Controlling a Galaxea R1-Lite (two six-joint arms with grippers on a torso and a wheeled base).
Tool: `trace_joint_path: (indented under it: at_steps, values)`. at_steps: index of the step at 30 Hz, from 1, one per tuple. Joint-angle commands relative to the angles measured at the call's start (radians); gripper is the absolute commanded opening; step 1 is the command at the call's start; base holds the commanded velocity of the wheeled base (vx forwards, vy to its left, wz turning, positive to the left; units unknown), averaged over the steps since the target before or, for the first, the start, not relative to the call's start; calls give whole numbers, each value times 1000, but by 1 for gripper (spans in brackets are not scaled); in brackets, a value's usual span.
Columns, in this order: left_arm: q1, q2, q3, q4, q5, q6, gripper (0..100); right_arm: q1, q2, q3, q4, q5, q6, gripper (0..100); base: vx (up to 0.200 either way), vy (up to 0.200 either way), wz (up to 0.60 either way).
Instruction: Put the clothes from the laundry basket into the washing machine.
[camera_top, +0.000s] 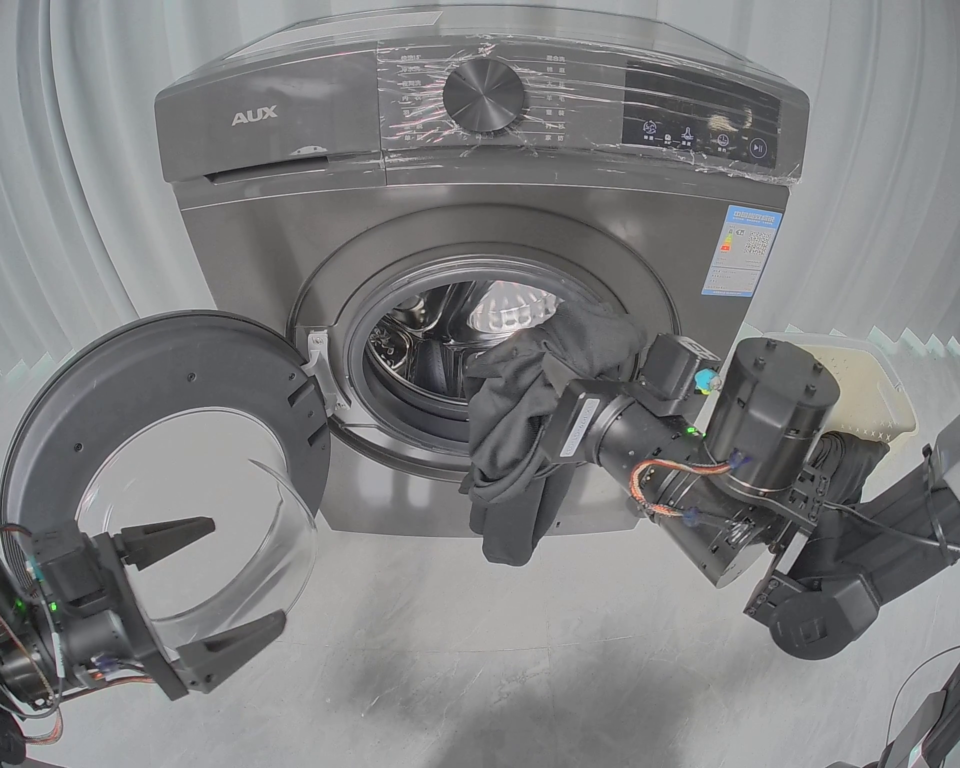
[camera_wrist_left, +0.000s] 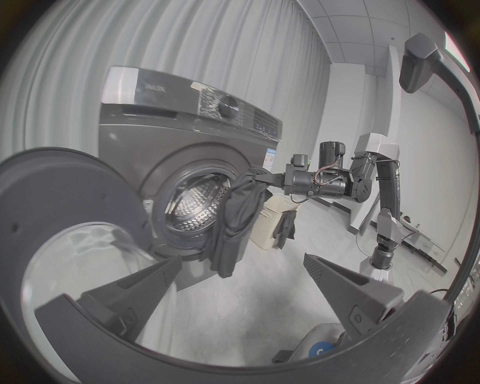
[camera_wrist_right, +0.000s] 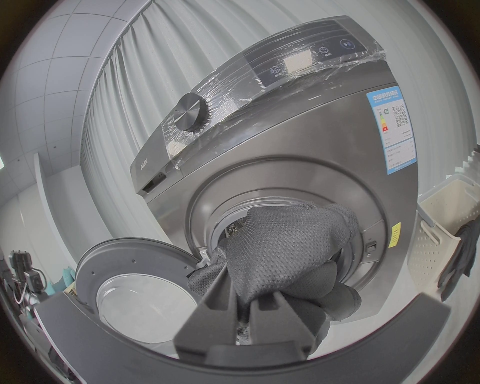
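Observation:
A grey front-loading washing machine (camera_top: 480, 200) stands with its round door (camera_top: 160, 440) swung open to the left. My right gripper (camera_wrist_right: 243, 305) is shut on a dark grey garment (camera_top: 530, 400), held right at the drum opening (camera_top: 440, 350), with cloth hanging down below the rim. From the side, the garment (camera_wrist_left: 235, 220) dangles from the right gripper (camera_wrist_left: 260, 177) in front of the drum. My left gripper (camera_top: 215, 575) is open and holds nothing, low in front of the open door. A cream laundry basket (camera_top: 870, 385) stands right of the machine with another dark garment (camera_wrist_right: 457, 260) draped over its edge.
Pale curtains hang behind the machine. Bare grey floor (camera_top: 480, 640) spreads in front of it. The open door's glass bowl (camera_top: 200, 520) juts out toward my left gripper.

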Motion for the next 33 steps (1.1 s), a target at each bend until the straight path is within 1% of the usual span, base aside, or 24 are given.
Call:
trace_joint_path:
  at_steps: [1, 3, 4, 5, 7, 11, 12, 13, 21, 23, 24, 25, 26, 28, 30, 33]
  values:
    - [-148, 338, -23, -187, 28, -12, 100, 41, 52, -51, -3, 8, 12, 0, 0, 0, 0]
    - [-157, 391, -28, -248, 32, -13, 100, 41, 57, -59, -3, 9, 12, 0, 0, 0, 0]
    - [-159, 399, -29, -257, 36, -13, 100, 41, 58, -59, -3, 11, 12, 0, 0, 0, 0]
    - [-163, 443, -40, -305, 49, -13, 100, 43, 61, -63, -13, 22, 12, 0, 0, 0, 0]
    - [-166, 488, -51, -341, 51, -15, 100, 43, 66, -65, -20, 26, 10, 0, 0, 0, 0]
    - [-191, 529, -66, -358, 51, -24, 100, 43, 75, -72, -23, 25, 10, 0, 0, 0, 0]
    - [-208, 557, -88, -358, 52, -36, 100, 43, 86, -85, -23, 22, 10, 0, 0, 0, 0]
    - [-214, 574, -98, -358, 52, -39, 100, 43, 89, -91, -23, 22, 10, 0, 0, 0, 0]
    - [-215, 670, -187, -360, 54, -47, 100, 48, 92, -98, -25, 15, 10, 0, 0, 0, 0]
    - [-215, 696, -207, -358, 55, -64, 100, 48, 92, -98, -25, 15, 12, 0, 0, 0, 0]
    - [-217, 710, -224, -358, 55, -84, 100, 46, 92, -98, -26, 15, 12, 0, 0, 0, 0]
    - [-217, 710, -224, -358, 55, -84, 100, 46, 92, -98, -26, 15, 12, 0, 0, 0, 0]
    - [-220, 729, -249, -358, 62, -116, 100, 48, 92, -97, -26, 14, 12, 0, 0, 0, 0]
    - [-228, 744, -273, -358, 74, -143, 100, 51, 93, -94, -37, 14, 12, 0, 0, 0, 0]
    - [-229, 758, -290, -358, 75, -157, 100, 52, 95, -94, -49, 14, 10, 0, 0, 0, 0]
    - [-229, 782, -312, -358, 79, -162, 100, 54, 103, -94, -52, 14, 10, 0, 0, 0, 0]
